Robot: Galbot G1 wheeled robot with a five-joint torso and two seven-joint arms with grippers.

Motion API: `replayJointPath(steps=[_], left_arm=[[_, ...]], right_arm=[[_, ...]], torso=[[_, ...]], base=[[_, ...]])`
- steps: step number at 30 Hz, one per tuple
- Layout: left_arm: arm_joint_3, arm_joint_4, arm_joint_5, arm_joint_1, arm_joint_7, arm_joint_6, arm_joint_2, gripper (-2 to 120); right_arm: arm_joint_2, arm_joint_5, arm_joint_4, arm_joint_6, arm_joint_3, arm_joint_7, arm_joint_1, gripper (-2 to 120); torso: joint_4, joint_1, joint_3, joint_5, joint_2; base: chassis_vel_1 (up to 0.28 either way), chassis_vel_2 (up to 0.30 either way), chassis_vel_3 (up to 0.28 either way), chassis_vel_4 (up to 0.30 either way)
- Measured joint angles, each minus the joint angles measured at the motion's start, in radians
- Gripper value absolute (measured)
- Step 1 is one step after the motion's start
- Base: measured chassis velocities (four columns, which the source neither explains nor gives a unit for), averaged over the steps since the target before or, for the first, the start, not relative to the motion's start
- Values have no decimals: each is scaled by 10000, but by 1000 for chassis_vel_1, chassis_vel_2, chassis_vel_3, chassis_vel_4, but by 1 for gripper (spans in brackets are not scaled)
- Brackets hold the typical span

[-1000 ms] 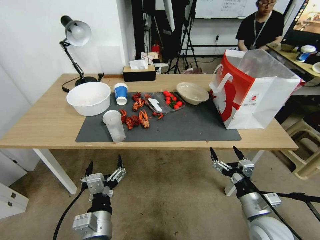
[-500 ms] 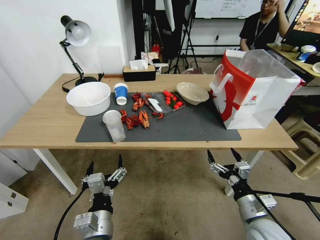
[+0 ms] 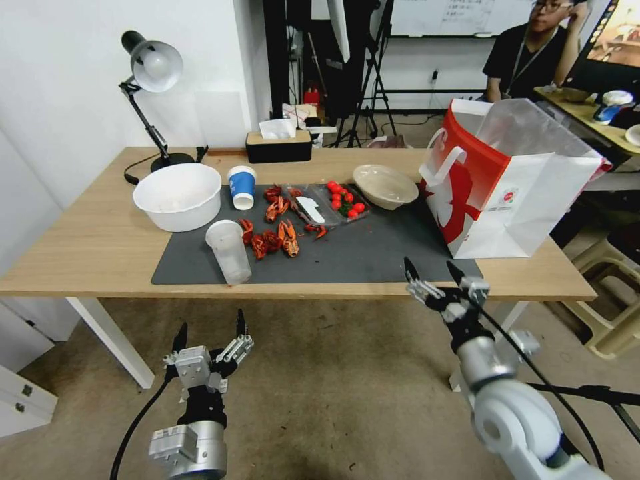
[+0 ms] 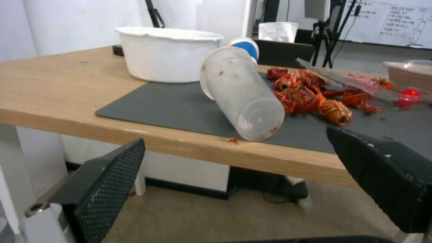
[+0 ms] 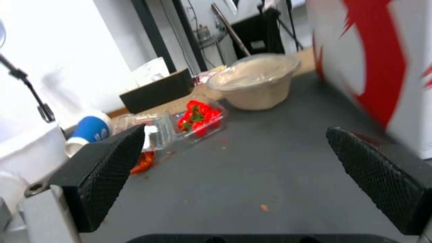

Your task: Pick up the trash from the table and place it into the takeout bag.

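Observation:
On the table (image 3: 87, 247) lies a dark grey mat (image 3: 373, 257). A clear plastic cup (image 3: 229, 251) lies on its side at the mat's front left. Behind it lies a blue-and-white paper cup (image 3: 241, 187). A shallow beige bowl (image 3: 385, 185) sits at the back, close to the red-and-white takeout bag (image 3: 500, 180), which stands upright on the right. My right gripper (image 3: 433, 275) is open at the table's front edge, in front of the bag. My left gripper (image 3: 208, 333) is open, low in front of the table below the clear cup (image 4: 241, 92).
Red crayfish shells (image 3: 273, 233) and a clear box of tomatoes (image 3: 330, 203) lie mid-mat. A large white bowl (image 3: 177, 195), a desk lamp (image 3: 152, 67) and a tissue box (image 3: 278, 145) stand at the left and back. A stool (image 3: 610, 313) stands right of the table.
My right gripper has risen and moved forward from below the table to its front edge. The left arm has not moved.

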Motion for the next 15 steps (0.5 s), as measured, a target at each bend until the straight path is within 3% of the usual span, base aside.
replayJointPath(steps=[7,15], left_arm=[[-4,40,2,-51,6,-4,3,100],[-47,54,11,35,-75,-130,45,100]], right_arm=[[735,2676,-655,-614,-509,1240,1970,100],[1576,4255,-1599,-512,-1014,2546,3549,100]], torso=[[0,0,1,0,0],[1,0,0,2,-1]], base=[[0,0,0,0],[0,0,0,0]])
